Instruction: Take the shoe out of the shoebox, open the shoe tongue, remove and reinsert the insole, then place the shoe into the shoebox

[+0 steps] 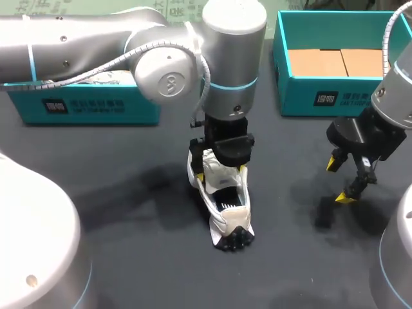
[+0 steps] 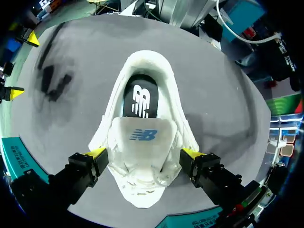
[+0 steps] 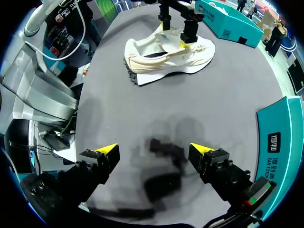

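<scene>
A white shoe (image 1: 222, 193) stands upright on the dark table, toe toward the far side. Its tongue (image 2: 142, 135) lies over the opening, and the black insole (image 2: 140, 97) shows inside behind it. My left gripper (image 1: 222, 172) hangs over the laced front part, open, with a yellow tip close to each side of the shoe (image 2: 142, 190). My right gripper (image 1: 339, 180) is off to the right above bare table, open and holding nothing. From the right wrist, the shoe (image 3: 166, 54) lies well ahead of the right gripper (image 3: 154, 150). The teal shoebox (image 1: 335, 96) stands at the far right.
A teal box lies at the far left, partly under my left arm. The shoebox wall (image 3: 275, 137) is some way beyond my right gripper. Bare table (image 1: 129, 212) lies to the left of the shoe.
</scene>
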`<state>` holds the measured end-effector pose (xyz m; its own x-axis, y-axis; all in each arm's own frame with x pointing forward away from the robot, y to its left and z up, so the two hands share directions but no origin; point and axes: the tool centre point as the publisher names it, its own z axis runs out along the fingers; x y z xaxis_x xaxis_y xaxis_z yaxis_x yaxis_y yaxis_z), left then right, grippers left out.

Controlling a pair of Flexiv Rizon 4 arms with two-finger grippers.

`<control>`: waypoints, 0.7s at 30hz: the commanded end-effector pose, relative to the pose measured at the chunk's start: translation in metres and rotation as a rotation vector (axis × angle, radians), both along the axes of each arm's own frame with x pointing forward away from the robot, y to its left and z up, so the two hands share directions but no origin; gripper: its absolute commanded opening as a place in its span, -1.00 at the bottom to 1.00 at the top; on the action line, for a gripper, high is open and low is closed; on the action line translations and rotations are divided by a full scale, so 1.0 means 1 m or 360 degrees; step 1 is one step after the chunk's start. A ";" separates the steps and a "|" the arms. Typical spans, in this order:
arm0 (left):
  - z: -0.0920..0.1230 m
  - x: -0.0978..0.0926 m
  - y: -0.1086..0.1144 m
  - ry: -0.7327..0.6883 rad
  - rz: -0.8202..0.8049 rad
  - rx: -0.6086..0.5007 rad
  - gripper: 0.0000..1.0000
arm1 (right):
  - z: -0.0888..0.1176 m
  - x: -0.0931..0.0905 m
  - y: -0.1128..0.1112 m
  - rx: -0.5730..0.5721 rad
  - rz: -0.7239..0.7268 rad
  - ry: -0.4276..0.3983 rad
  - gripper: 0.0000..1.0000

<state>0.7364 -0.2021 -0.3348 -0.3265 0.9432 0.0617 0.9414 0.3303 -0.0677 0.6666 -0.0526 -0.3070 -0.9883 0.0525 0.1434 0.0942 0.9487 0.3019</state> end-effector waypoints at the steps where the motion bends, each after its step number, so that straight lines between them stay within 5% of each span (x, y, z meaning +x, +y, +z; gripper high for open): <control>1: 0.005 0.010 0.006 -0.0006 0.0033 -0.0029 1.00 | 0.000 -0.001 0.000 -0.0002 -0.0001 -0.0003 1.00; 11: 0.032 0.030 0.015 -0.0032 0.0056 -0.0088 1.00 | 0.000 -0.001 0.000 -0.0002 -0.0001 -0.0003 1.00; 14: 0.039 0.030 0.017 -0.0011 0.0021 -0.0107 -0.01 | 0.000 -0.001 0.000 -0.0002 -0.0001 -0.0003 1.00; 18: 0.041 0.026 0.016 0.0014 -0.0038 -0.0119 -0.42 | 0.000 -0.001 0.000 -0.0002 -0.0001 -0.0003 1.00; 21: 0.040 0.021 0.017 0.0035 -0.0080 -0.0129 -0.54 | 0.000 -0.001 0.000 -0.0002 -0.0001 -0.0003 1.00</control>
<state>0.7597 -0.1892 -0.2937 -0.2860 0.9582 -0.0009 0.9522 0.2841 -0.1124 0.6666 -0.0526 -0.3070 -0.9883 0.0526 0.1434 0.0943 0.9487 0.3019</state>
